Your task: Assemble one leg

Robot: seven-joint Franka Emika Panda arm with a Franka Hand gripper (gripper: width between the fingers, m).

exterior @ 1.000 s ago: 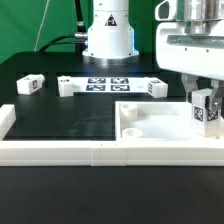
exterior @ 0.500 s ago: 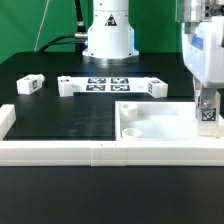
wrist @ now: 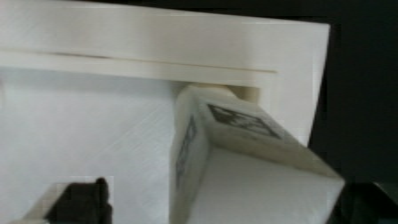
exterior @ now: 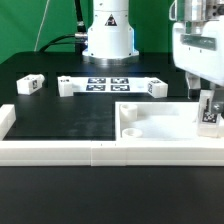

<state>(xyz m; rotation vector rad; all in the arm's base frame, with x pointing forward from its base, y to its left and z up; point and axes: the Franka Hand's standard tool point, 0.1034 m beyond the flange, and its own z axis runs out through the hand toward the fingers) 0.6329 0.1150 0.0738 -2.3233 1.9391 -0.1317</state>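
Note:
A leg [exterior: 208, 113], a small white block with a tag, stands upright at the corner recess of the big white slab [exterior: 150, 125] at the exterior view's right. My gripper [exterior: 205, 97] hangs over it with a finger on each side. In the wrist view the leg [wrist: 240, 135] rises from the slab [wrist: 89, 120] between my fingers. The dark finger [wrist: 80, 200] stands apart from the leg's side with a gap showing. The gripper [wrist: 222, 210] looks open around the leg.
Three more legs lie at the back: one at the far left [exterior: 30, 84] and two [exterior: 66, 87] [exterior: 155, 87] at the ends of the marker board [exterior: 108, 83]. A white wall [exterior: 70, 150] runs along the front. The robot base [exterior: 108, 40] stands behind.
The hand has turned about its vertical axis over the slab's corner and now shows its broad side. The leg has stayed at the corner, sitting a little lower.

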